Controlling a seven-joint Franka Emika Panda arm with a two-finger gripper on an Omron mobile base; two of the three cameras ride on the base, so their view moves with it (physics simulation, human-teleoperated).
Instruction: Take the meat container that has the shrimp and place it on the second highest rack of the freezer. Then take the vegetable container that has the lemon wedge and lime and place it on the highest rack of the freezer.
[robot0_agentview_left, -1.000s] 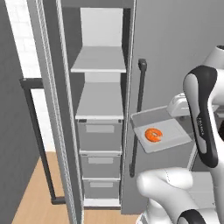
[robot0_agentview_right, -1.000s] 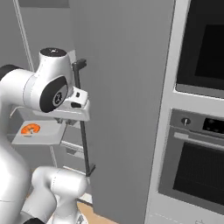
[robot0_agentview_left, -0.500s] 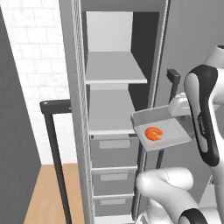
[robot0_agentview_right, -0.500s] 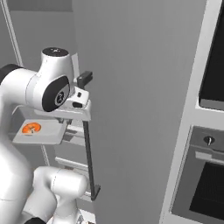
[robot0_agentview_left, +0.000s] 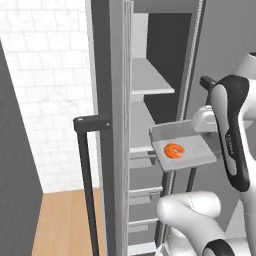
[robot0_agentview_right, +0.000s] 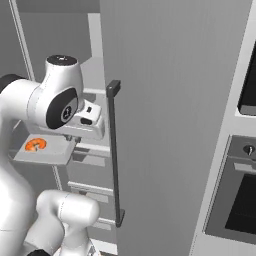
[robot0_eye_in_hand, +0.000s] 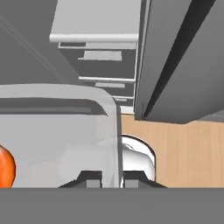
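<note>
The meat container (robot0_agentview_left: 192, 150) is a shallow grey tray, held level in the air in front of the open freezer (robot0_agentview_left: 150, 85). The orange shrimp (robot0_agentview_left: 173, 150) lies near its middle. My gripper (robot0_agentview_left: 201, 131) is shut on the tray's rim at the side nearest the arm. In the right base view the meat container (robot0_agentview_right: 47, 152) with the shrimp (robot0_agentview_right: 35, 145) hangs from my gripper (robot0_agentview_right: 74, 142). In the hand view the tray's rim (robot0_eye_in_hand: 114, 131) runs down between the tips of my gripper (robot0_eye_in_hand: 111, 177). The vegetable container, lemon wedge and lime are out of view.
The freezer's pale shelves (robot0_eye_in_hand: 96, 38) and grey drawers (robot0_eye_in_hand: 107, 74) lie ahead. An open door edge (robot0_agentview_left: 114, 130) with a dark bar handle (robot0_agentview_left: 86, 175) stands on the left. Another grey door (robot0_agentview_right: 175, 125) with a handle (robot0_agentview_right: 115, 150) stands right, the black oven (robot0_agentview_right: 242, 200) beyond it.
The whole picture has shifted, so the camera has moved with the base; the freezer and its doors now look larger and closer. The tray stays in my shut gripper.
</note>
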